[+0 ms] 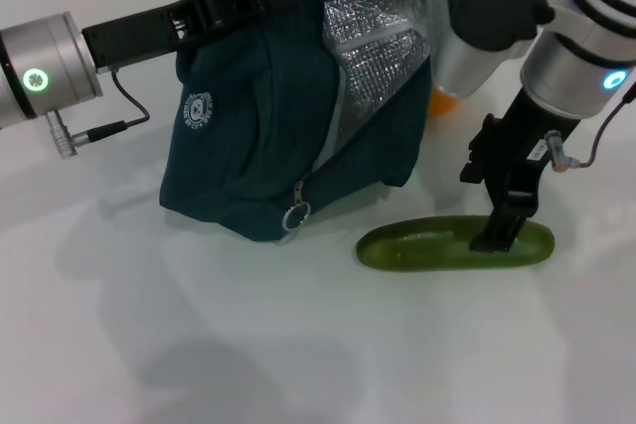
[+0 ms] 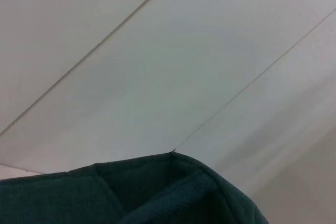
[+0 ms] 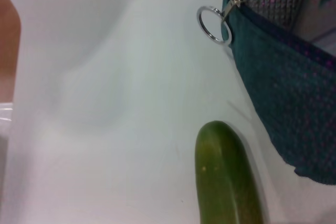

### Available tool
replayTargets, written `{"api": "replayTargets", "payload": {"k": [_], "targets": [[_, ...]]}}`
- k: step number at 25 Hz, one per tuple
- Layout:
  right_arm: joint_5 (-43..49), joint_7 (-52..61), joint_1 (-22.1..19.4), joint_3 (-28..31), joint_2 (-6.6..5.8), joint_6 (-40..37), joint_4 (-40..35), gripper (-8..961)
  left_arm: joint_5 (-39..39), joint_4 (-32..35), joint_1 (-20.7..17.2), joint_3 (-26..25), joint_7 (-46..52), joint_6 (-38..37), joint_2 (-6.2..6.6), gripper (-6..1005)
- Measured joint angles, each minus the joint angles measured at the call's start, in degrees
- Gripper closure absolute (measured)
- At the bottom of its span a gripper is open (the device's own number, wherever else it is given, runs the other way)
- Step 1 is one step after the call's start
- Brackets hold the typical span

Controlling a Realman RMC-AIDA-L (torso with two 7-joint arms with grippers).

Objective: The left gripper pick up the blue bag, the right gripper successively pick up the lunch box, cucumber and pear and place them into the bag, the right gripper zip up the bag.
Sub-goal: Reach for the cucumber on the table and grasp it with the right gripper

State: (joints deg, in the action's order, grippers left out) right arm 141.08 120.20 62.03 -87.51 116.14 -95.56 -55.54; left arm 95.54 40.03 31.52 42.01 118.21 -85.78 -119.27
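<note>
The blue bag (image 1: 248,126) stands on the white table with its top lifted, and my left gripper (image 1: 224,5) is shut on the fabric at the top. The mouth gapes to the right, showing silver lining (image 1: 378,47). The zipper ring (image 1: 296,215) hangs at the front. The green cucumber (image 1: 452,243) lies flat just right of the bag. My right gripper (image 1: 500,230) is lowered onto its right part. A yellow-orange bit of the pear (image 1: 443,101) peeks out behind the right arm. The lunch box is hidden. The right wrist view shows the cucumber (image 3: 226,182), bag (image 3: 294,93) and ring (image 3: 211,24).
In the left wrist view only the bag's fabric edge (image 2: 157,198) and pale wall panels show. The white table (image 1: 199,345) stretches bare in front of the bag. The right arm's bulky wrist (image 1: 487,17) hangs over the bag's right side.
</note>
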Motion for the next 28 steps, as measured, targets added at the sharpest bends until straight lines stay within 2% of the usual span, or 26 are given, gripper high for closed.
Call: {"api": "replayTargets", "payload": {"k": [4,14,28], "targets": [[-0.9,0.2,0.2,-3.4,0.05,2.3,0.4,84,0.0,0.0,0.0,-0.1,0.0,0.0,0.00,952],[-6.6,-0.2,3.0,-8.4,0.04,7.7,6.8,101,0.0,0.0,-0.5,-0.2,-0.1,0.0,0.20,952],[-9.2,-0.4,2.7,-12.6,0.04,11.9,9.9,171,0.0,-0.1,-0.5,-0.4,-0.5,0.0,0.23,952]]}}
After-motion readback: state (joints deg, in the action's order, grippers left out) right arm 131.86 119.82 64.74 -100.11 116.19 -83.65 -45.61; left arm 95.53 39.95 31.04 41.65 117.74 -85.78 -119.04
